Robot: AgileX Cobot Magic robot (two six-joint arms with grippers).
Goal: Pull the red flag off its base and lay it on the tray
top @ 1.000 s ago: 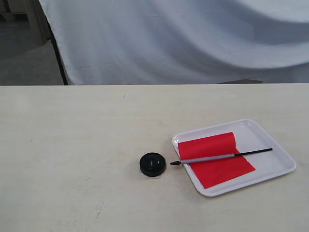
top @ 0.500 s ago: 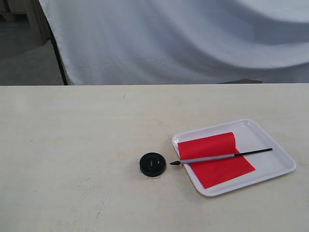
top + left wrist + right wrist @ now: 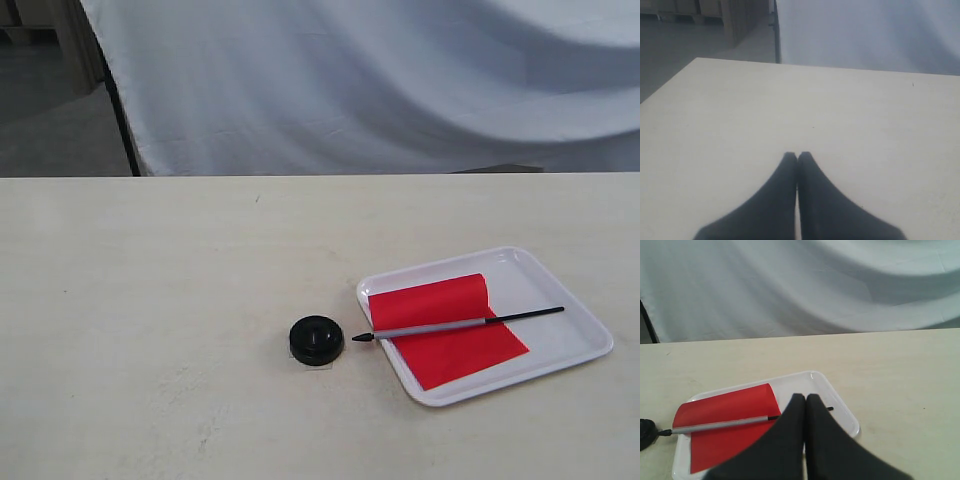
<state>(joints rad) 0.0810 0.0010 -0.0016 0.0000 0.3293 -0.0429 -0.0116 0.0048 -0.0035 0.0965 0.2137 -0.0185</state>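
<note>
The right gripper (image 3: 806,398) has its fingers pressed together on nothing, with the tray (image 3: 805,382) in front of it. The left gripper (image 3: 797,157) is likewise closed and empty over bare table (image 3: 740,125). The red flag (image 3: 445,330) lies flat in the tray, its stick (image 3: 440,326) across the cloth. The pointed tip overhangs the rim, just short of the base (image 3: 317,339). The flag looks light, with limp cloth and a thin, stiff stick likely to roll. If it needs shifting, pinch the grey mid-shaft.
</note>
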